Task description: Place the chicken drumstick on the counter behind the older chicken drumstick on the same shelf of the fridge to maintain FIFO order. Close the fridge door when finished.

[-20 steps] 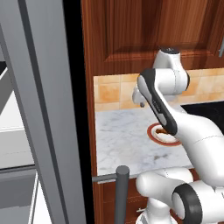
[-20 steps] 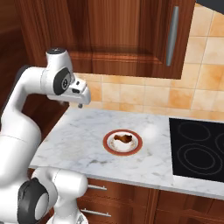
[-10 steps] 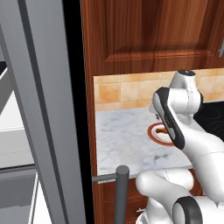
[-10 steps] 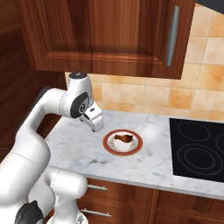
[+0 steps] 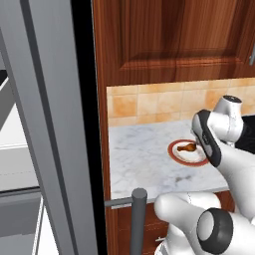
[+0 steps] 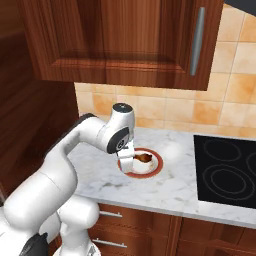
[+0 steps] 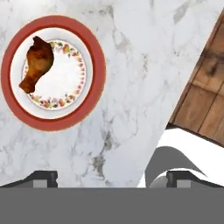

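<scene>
A brown chicken drumstick point(image 7: 37, 63) lies on a white plate with a red rim point(image 7: 94, 65) on the marble counter point(image 7: 144, 65). In the right base view my gripper point(image 6: 125, 160) hangs just above the plate's left rim point(image 6: 150, 173), beside the drumstick point(image 6: 143, 158). The hand view has the gripper point(image 7: 112, 178) open, fingertips point(image 7: 43, 176) far apart with nothing between them, and the plate up and to the left. From the left base view the drumstick point(image 5: 187, 147) shows beside my arm. The fridge's grey open door point(image 5: 45, 124) stands at the left. The shelf and the older drumstick are out of view.
A black cooktop point(image 6: 227, 170) is set into the counter right of the plate. Reddish wooden wall cabinets point(image 6: 125, 40) hang above. A grey vertical bar handle point(image 5: 138, 219) rises near the counter's front edge point(image 5: 159, 195). A wooden side panel point(image 6: 30, 125) borders the counter's left.
The arm has swung from high at the left down and to the right, bringing the open gripper to the plate. Plate and drumstick have not moved.
</scene>
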